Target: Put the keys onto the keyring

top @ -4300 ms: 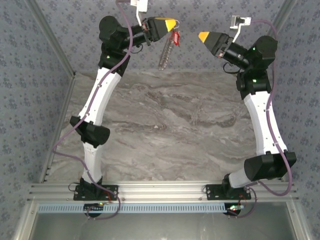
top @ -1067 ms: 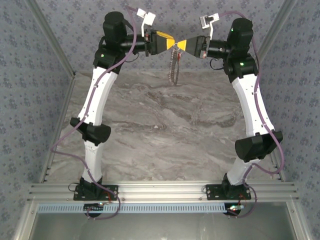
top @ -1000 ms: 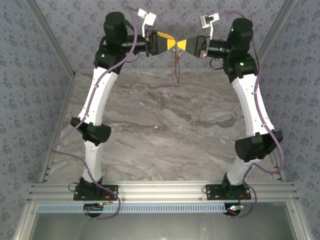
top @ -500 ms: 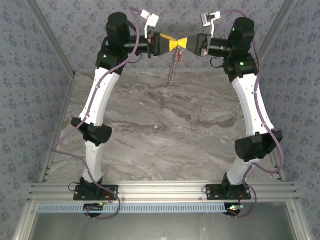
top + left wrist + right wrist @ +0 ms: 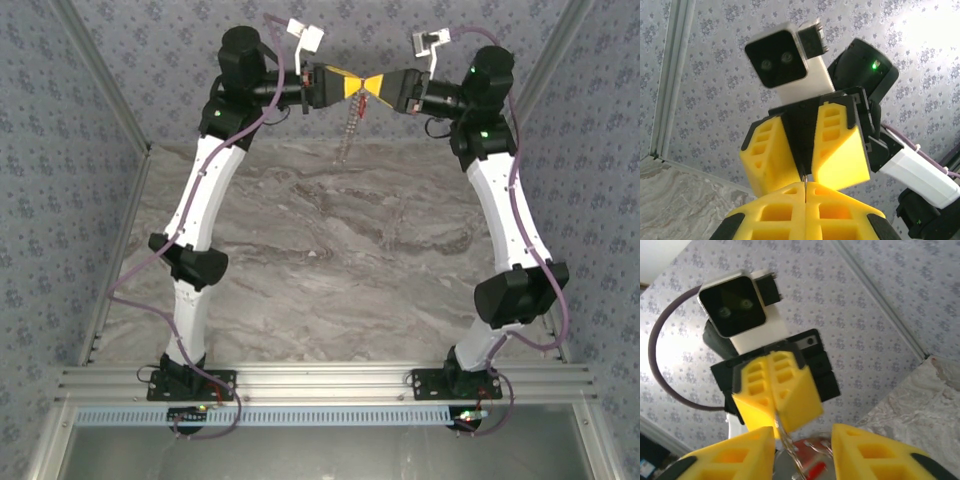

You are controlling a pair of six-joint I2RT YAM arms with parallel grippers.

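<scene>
From above, I see the left end effector (image 5: pixel 355 84) and right end effector (image 5: pixel 373 86) meeting tip to tip over the far side of the worktop (image 5: pixel 330 250), the keyring (image 5: pixel 349 125) dangling beneath them. Left wrist: left fingers (image 5: pixel 775 215) clenched on the keyring's thin edge. Right wrist: right fingers (image 5: pixel 860 450) parted, released, with keyring and red key (image 5: pixel 812 471) between them.

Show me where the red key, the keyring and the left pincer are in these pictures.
red key (image 5: pixel 815 471), right wrist view, on its red head.
keyring (image 5: pixel 349 125), top external view, on the middle of the hanging strip.
left pincer (image 5: pixel 805 192), left wrist view, between its closed yellow fingertips.
</scene>
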